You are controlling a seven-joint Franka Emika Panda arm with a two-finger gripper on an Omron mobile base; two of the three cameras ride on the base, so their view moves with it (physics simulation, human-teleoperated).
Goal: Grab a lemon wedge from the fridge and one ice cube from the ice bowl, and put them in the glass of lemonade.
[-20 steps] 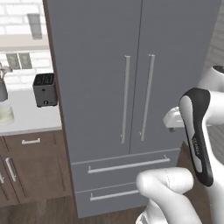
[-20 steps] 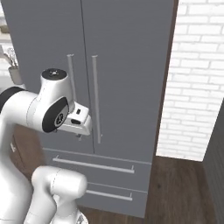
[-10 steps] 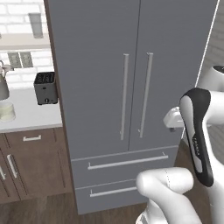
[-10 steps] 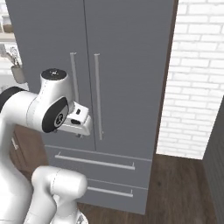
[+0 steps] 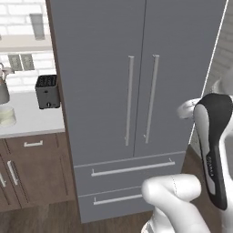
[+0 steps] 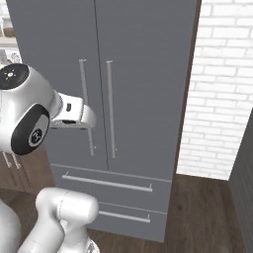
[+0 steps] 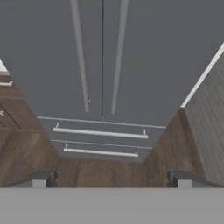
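White bench (image 5: 32, 119) left of fridge (image 5: 136, 68): toaster (image 5: 47, 91), pale bowl (image 5: 7, 116) resting on top. Fridge standing on wood floor (image 6: 207, 207).

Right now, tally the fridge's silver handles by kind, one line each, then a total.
Vertical door bar handles on the fridge: 2, the left door handle and the right door handle
Horizontal drawer handles: 2, the upper drawer handle and the lower drawer handle
Total: 4

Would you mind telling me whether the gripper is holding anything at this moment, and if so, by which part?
Nothing is held. The gripper is open and empty, well short of the closed fridge.
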